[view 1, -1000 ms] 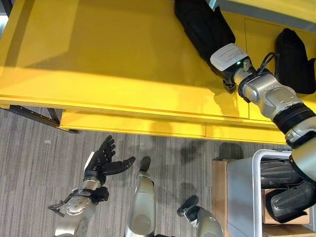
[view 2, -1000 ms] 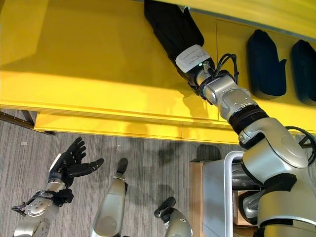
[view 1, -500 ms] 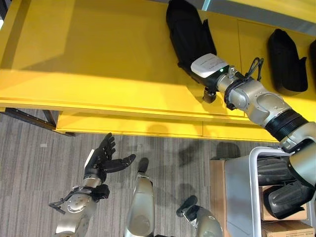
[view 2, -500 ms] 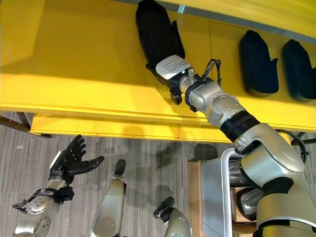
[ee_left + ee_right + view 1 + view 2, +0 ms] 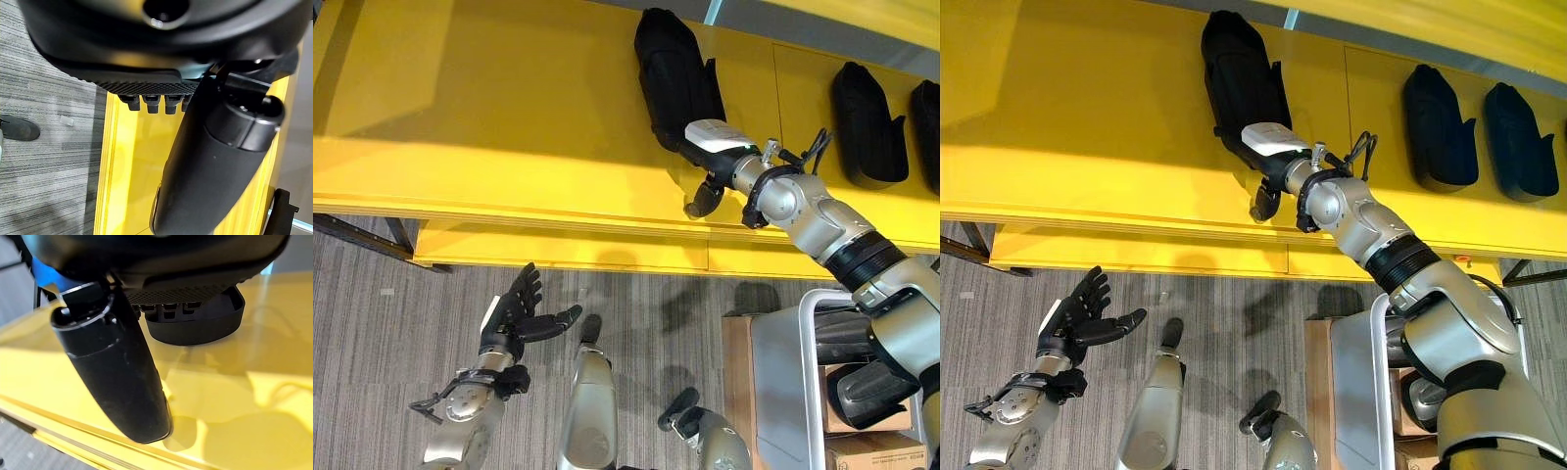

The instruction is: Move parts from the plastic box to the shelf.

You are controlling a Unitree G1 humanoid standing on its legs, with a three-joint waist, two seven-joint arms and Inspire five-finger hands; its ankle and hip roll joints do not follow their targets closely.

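Now right hand (image 5: pixel 705 166) loosely spread beside black part (image 5: pixel 674 83) (on yellow shelf (image 5: pixel 489 117)), left hand (image 5: pixel 514 318) splayed.

The 2 eye views look steeply down from the head onto the yellow shelf (image 5: pixel 509 117) and the grey floor (image 5: pixel 372 352) before it, sharing nearly the same scene, the right eye set slightly to one side. The left wrist view sits very close behind the left hand (image 5: pixel 215 161), facing along it toward the shelf edge and floor. The right wrist view looks along the right hand (image 5: pixel 117 377), just above the shelf top.
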